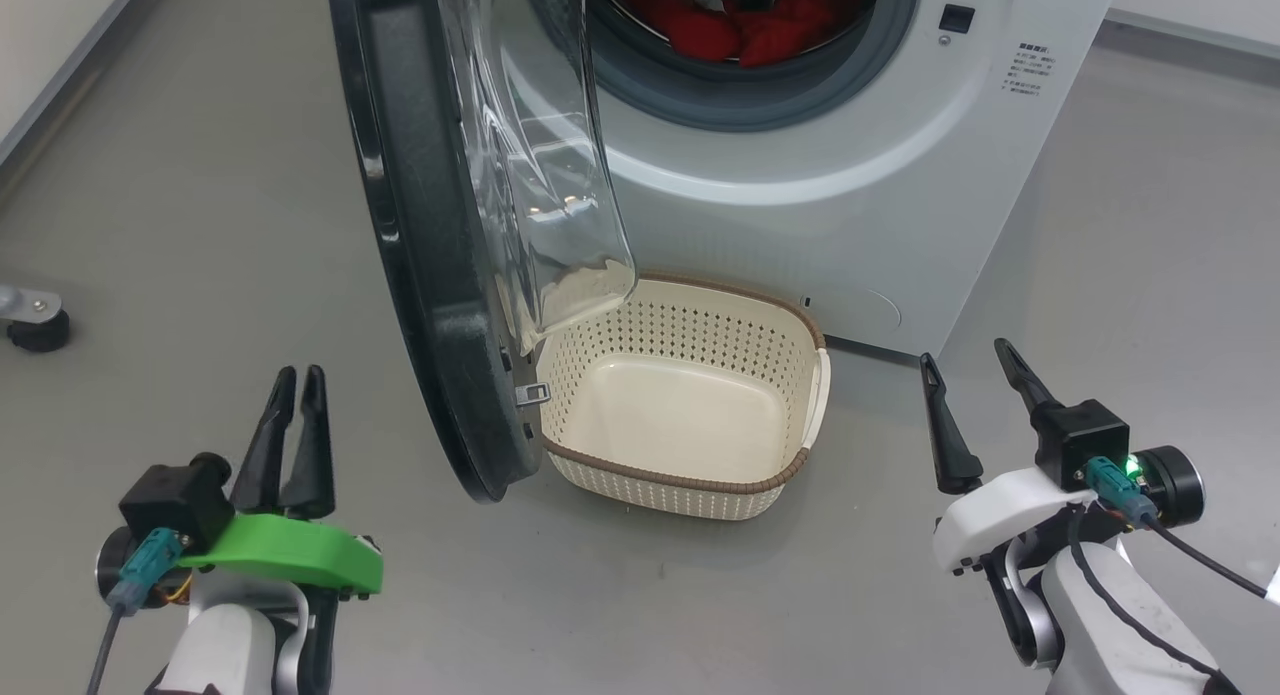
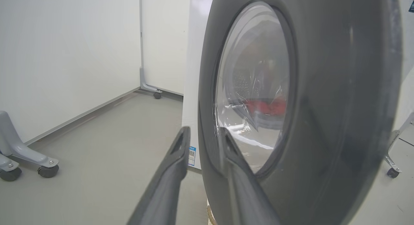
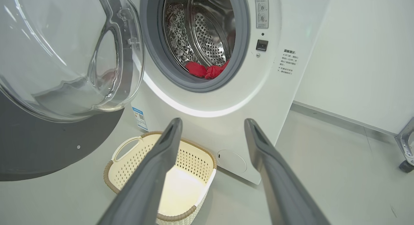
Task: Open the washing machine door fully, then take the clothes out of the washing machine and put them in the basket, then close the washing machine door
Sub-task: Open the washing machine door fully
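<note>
The washing machine door [image 1: 420,235] stands swung out, edge-on to me, and its clear glass bowl [image 1: 540,155] hangs over the basket's left side. Red clothes [image 1: 740,25] lie low in the steel drum of the white washing machine [image 1: 800,205]; the clothes [image 3: 205,69] also show in the right wrist view. The cream basket [image 1: 680,480] sits on the floor under the drum mouth with nothing in it. My left gripper [image 1: 297,375] is left of the door and apart from it, its fingers drawn close with a narrow gap and nothing between them. My right gripper [image 1: 965,360] stands wide open right of the basket.
A grey wheeled stand foot [image 1: 35,325] rests on the floor at far left. Another caster leg [image 3: 406,147] stands right of the machine. White walls run behind and beside the machine. Grey floor lies open in front of the basket.
</note>
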Robot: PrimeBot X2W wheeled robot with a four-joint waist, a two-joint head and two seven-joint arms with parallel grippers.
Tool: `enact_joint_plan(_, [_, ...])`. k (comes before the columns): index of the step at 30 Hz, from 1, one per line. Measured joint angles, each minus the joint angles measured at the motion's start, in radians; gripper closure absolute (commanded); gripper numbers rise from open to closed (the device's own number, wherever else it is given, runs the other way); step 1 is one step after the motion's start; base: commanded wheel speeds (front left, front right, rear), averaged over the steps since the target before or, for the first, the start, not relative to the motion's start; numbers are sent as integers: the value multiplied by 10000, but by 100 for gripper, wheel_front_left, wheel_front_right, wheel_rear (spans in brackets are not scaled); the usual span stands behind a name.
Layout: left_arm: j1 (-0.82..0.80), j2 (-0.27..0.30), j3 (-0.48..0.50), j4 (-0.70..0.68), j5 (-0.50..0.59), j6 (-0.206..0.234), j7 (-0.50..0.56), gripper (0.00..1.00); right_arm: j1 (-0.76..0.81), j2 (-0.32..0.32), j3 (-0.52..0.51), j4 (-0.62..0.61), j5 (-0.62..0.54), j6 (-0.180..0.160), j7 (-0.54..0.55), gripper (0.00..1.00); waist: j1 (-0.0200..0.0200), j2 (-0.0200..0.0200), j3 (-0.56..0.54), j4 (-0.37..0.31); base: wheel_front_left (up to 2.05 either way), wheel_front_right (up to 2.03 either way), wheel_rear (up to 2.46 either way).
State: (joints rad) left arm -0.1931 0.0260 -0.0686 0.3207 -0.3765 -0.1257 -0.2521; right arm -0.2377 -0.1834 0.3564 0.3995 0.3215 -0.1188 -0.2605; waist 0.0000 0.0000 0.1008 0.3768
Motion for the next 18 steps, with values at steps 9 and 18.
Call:
enact_joint_plan(9, [-407, 10, 621, -2079, -384, 0, -2, 100, 85, 211, -316, -21, -151, -71, 0, 0, 0, 0, -20, 66, 0, 0, 0])
enact_joint_plan(18, [-1280, 15, -399, -5014, -794, 0, -58, 100, 242, 362, -520, -59, -303, -71, 0, 0, 0, 0, 21, 116, 0, 0, 0])
